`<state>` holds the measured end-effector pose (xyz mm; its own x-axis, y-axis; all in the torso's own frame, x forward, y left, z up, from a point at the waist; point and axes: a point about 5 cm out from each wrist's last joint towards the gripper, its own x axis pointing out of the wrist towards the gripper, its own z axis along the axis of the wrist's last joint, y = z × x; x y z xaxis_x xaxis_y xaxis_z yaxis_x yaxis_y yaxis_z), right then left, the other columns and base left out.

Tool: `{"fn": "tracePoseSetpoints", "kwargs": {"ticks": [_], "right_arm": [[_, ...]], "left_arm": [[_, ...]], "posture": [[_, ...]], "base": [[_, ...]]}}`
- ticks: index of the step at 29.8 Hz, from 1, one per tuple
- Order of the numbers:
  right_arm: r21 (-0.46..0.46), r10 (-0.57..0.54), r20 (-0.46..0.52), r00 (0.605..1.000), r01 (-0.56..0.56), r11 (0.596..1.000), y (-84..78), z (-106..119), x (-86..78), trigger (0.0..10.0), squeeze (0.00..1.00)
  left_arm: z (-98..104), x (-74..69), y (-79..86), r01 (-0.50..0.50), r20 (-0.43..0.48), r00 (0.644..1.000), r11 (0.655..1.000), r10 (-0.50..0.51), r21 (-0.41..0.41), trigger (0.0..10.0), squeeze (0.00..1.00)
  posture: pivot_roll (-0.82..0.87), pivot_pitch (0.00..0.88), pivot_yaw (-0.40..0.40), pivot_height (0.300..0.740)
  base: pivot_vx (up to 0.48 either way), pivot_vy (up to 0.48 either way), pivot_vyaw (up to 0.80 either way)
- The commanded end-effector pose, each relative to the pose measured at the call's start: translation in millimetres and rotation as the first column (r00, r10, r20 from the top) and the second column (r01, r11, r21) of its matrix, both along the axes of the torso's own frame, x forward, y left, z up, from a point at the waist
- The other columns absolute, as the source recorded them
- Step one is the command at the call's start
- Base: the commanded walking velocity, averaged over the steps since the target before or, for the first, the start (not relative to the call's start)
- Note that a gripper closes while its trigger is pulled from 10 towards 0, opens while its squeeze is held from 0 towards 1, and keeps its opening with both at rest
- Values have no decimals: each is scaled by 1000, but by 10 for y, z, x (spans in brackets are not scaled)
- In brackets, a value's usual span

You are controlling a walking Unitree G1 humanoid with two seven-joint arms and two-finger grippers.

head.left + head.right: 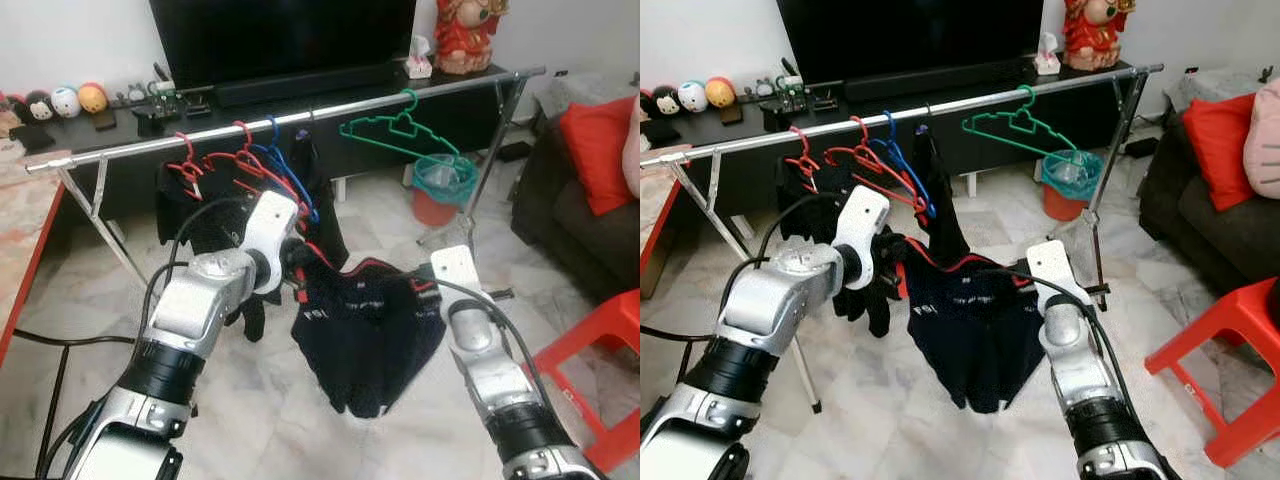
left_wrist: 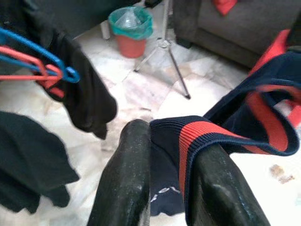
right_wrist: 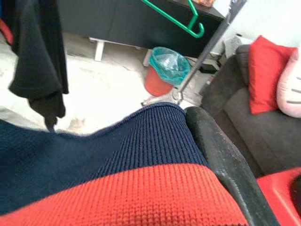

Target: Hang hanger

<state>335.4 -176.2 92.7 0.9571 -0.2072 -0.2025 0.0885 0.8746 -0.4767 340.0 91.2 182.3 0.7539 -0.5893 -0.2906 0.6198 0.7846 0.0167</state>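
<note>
Both arms are up in front of the clothes rail [image 1: 300, 112], and a navy sweater [image 1: 365, 335] with red trim hangs stretched between them. The left tool [image 2: 171, 174] has its two black fingers [image 2: 127, 179] apart, with the red-striped ribbed edge of the sweater lying between and over them. Over on the right, the right tool [image 3: 221, 160] has knit draped over it, one black finger showing beside the cloth; whether it is clamped, I cannot tell. Beyond the sweater, the rail carries red hangers [image 1: 215, 160] and a blue hanger [image 1: 280, 165] on its left half, dark garments [image 1: 805, 200] hanging from them, and a bare green hanger [image 1: 400, 130] further right. A teal-lined red bin [image 1: 440, 190] sits on the marble floor [image 1: 250, 400] behind the rail, with a red stool [image 1: 1230, 350] at near right.
</note>
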Motion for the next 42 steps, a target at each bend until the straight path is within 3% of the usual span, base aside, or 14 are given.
{"fn": "tracePoseSetpoints", "kwargs": {"ticks": [1, 5, 7, 14, 21, 24, 26, 30, 33, 36, 37, 38, 39, 42], "right_arm": [[17, 22, 17, 1000, -22, 1000, 55, 52, 18, 0, 0], [26, 47, 6, 999, -47, 999, 110, 45, 18, 0, 0], [28, 59, 6, 998, -59, 998, 137, 52, 7, 0, 0], [28, 70, 3, 998, -70, 997, 151, 61, -6, 0, 0], [15, 63, 12, 998, -63, 998, 98, 105, 4, 0, 0], [10, 51, 19, 999, -51, 999, 49, 127, 14, 0, 0], [-4, 15, 30, 999, -15, 1000, -71, 157, 12, 0, 0], [-13, -7, 22, 1000, 7, 1000, -173, 126, 1, 0, 0], [28, -49, -39, 998, 50, 998, -279, -55, -47, 0, 0], [23, -51, -63, 997, 53, 998, -307, -153, -75, 0, 0], [43, -67, -96, 993, 71, 997, -346, -272, -113, 8941, 0], [43, -67, -96, 993, 71, 997, -346, -272, -113, 8941, 0], [55, -71, -140, 988, 79, 995, -379, -411, -165, 10000, 0], [79, -73, -210, 975, 92, 993, -399, -633, -260, 10000, 0]], "left_arm": [[-64, -18, 9, 15, -2, 1000, 999, -15, 38, 10000, 1000], [-258, -99, 15, 96, -58, 994, 991, -91, 95, 10000, 1000], [-400, -161, 34, 149, -85, 987, 973, -136, 174, 10000, 1000], [-683, -187, 199, 131, -113, 989, 903, -92, 408, 10000, 1000], [-676, -203, 314, 145, -132, 986, 905, -100, 401, 10000, 1000], [-673, -135, 458, 52, -90, 996, 912, -17, 408, 10000, 1000], [-618, 15, 729, -182, 18, 982, 928, 186, 327, 10000, 0], [-637, 86, 988, -340, 97, 941, 891, 326, 303, 10000, 0], [-852, 49, 1183, -438, 65, 897, 857, 438, 272, 10000, 0], [-1042, -21, 1223, -439, 29, 892, 848, 452, 296, 10000, 0], [-1203, -97, 1229, -431, 5, 892, 848, 451, 308, 10000, 0], [-1203, -97, 1229, -431, 5, 892, 848, 451, 308, 10000, 0], [-1325, -166, 1220, -435, -44, 885, 858, 463, 272, 10000, 0], [-1445, -221, 1212, -464, -99, 866, 862, 490, 204, 10000, 0]], "posture": [[77, 10, 68, 740], [77, 9, 69, 740], [76, 10, 70, 740], [72, 11, 72, 740], [69, 0, 77, 740], [60, 0, 81, 740], [55, 0, 81, 740], [55, 0, 79, 740], [58, 0, 79, 740], [55, 0, 78, 740], [63, 0, 75, 740], [63, 0, 75, 740], [70, 0, 69, 740], [77, 0, 68, 740]], "base": [[0, 0, 0], [0, 0, 0], [0, 0, 0], [0, 0, 0], [0, 0, 0], [0, 0, 0], [0, 0, 0], [0, 0, 0], [0, 0, 0], [0, 0, 0], [0, 0, 0], [0, 0, 0], [0, 0, 0], [0, 0, 0]]}}
